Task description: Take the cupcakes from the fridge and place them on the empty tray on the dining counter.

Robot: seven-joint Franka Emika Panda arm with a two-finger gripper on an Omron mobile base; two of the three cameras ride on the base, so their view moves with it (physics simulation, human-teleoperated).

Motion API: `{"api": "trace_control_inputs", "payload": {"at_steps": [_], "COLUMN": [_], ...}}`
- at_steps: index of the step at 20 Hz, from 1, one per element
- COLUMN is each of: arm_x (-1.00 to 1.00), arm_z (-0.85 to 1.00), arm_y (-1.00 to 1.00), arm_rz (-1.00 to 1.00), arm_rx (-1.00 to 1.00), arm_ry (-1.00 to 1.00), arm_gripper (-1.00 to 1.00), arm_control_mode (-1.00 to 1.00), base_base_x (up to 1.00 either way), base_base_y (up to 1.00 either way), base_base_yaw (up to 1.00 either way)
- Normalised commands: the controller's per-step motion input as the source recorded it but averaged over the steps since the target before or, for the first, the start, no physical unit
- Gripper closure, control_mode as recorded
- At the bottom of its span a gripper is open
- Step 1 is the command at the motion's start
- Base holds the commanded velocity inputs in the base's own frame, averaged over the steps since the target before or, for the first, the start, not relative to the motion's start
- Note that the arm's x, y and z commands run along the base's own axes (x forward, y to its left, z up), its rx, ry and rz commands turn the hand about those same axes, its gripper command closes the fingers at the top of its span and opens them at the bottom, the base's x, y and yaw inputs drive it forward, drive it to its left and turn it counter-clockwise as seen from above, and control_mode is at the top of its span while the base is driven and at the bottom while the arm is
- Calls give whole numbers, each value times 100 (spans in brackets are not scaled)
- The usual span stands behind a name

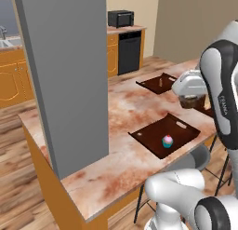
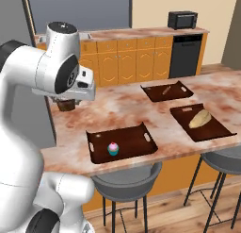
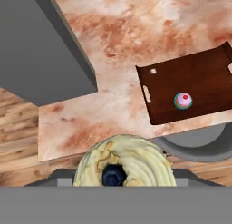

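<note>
- Pink cupcake (image 2: 113, 148) sits on the empty tray (image 2: 136, 133), near the tray's front edge, left of middle in the right base view. Upright, alone on the tray.
- Tray lies at the front edge of the dining counter (image 2: 117, 109), just above a grey stool (image 2: 126, 176).
- Brown cupcake (image 3: 123, 163) is in the gripper (image 1: 189, 101), jaws clamped on its sides and standing fairly wide. Cream top with a dark centre faces the hand camera.
- Gripper hangs above the counter, to the side of the tray in both base views and not over it yet; in the hand view the tray is up and right of the held cupcake.
- Two other trays further along the counter: one with a tan loaf (image 2: 200, 119), one with a small tan stick (image 2: 166, 90). Not targets.
- Grey slab, probably the fridge door (image 1: 69, 75), stands at the counter's near corner, close to the arm's path.
- Handling, my read: light, soft, frosting smears easily. Hold on the wrapper sides, low, light squeeze. Keep it upright. Wrapper is likely smooth, so slip is possible if the squeeze is too weak.
- Placement: free tray area beside the pink one, leaving a gap so the fingers don't knock it on release.
- Progress: one down, second in transit.
</note>
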Motion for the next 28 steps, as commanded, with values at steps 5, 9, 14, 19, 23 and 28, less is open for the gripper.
{"api": "trace_control_inputs", "payload": {"at_steps": [5, 9, 14, 19, 23, 28], "arm_x": [79, 73, 44, 31, 5, 0], "arm_z": [-84, -60, -48, -31, -24, -28], "arm_y": [-32, -29, -12, -8, -20, -21], "arm_rz": [0, 0, -6, -16, -12, -11], "arm_rx": [4, 6, 10, 8, 7, 0], "arm_ry": [3, 0, -3, 0, 1, -3], "arm_gripper": [100, 100, 100, 100, 100, 100], "arm_control_mode": [-100, -100, -100, -100, -100, -100], "base_base_x": [0, 0, 0, 0, 0, 0], "base_base_y": [0, 0, 0, 0, 0, 0], "base_base_yaw": [0, 0, 0, 0, 0, 0]}}
